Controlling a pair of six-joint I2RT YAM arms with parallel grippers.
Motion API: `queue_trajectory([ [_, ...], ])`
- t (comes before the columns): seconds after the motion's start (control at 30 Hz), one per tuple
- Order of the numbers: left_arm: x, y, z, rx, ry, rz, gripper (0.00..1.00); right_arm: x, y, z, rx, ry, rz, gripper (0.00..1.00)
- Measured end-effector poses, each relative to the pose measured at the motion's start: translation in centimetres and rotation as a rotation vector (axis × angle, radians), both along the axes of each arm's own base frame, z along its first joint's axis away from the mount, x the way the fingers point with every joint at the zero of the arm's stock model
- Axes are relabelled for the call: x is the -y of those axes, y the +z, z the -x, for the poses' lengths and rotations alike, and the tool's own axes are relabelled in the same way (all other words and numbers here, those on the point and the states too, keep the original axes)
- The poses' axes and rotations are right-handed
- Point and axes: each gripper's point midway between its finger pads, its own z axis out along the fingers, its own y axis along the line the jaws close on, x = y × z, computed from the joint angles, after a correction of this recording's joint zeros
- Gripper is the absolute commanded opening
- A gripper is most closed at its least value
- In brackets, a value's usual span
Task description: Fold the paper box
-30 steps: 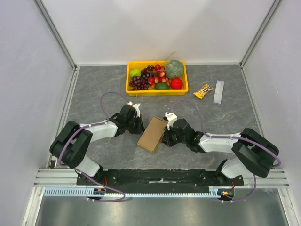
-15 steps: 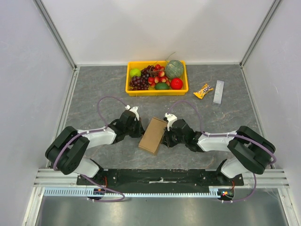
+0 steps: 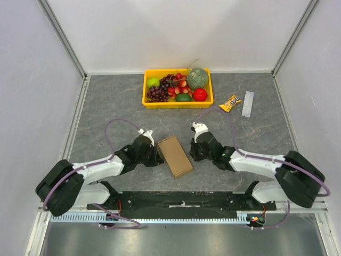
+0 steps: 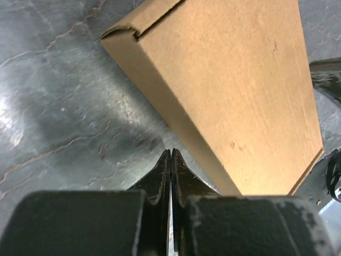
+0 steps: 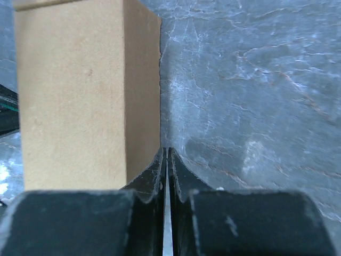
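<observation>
Okay, so here's my feed off the rig. The paper box (image 3: 175, 156) is closed up into a flat rectangular carton and lies on the worktop (image 3: 106, 106) near the arm bases, right between the two arms. Its long side runs at a slant, far end toward the left and near end toward the right.

It's plain brown kraft cardboard, matte and a bit fibrous, with a few tiny specks and dents on the broad top face. The edges look crisp and the side walls are shallow. On the left wrist camera there's a thin seam at the far corner where a flap sits tucked in along the edge, with a slight lip showing.

The left fingers (image 4: 164, 170) are clenched tight, black and wedge-shaped, pinching nothing, with their tips just beside the box's long side wall down low. The right fingers (image 5: 159, 165) are pressed together too, also empty, with tips right at the foot of the opposite side wall. I can't tell if either pair actually touches the cardboard.

The worktop is grey with a marbled, stone-like pattern of pale veins and a slight sheen. Well away at the back is a glossy yellow plastic tray (image 3: 145, 98) of fruit. To its right lie a crinkly yellow snack packet (image 3: 230, 103) and a pale narrow strip (image 3: 248, 104).
</observation>
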Motion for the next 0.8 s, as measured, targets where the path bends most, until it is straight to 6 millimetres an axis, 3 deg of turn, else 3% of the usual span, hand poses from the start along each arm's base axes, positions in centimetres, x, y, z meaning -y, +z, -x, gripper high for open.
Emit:
queue_trajectory([
  [0.17,-1.0,0.8,0.7,0.013,0.031,0.016,0.02,1.1,1.6,1.1,0.022,-0.004,-0.042,0.08],
  [0.43,-1.2,0.4,2.9,-0.015,0.023,0.033,0.02,3.3,-0.9,3.7,-0.066,0.019,0.03,0.08],
  [0.57,-0.1,0.4,4.5,-0.032,-0.02,0.04,0.02,3.7,-1.6,4.2,-0.094,0.027,0.056,0.06],
  [0.8,0.7,0.5,5.6,-0.045,-0.024,0.049,0.02,3.4,-2.3,5.4,-0.139,0.063,0.062,0.05],
])
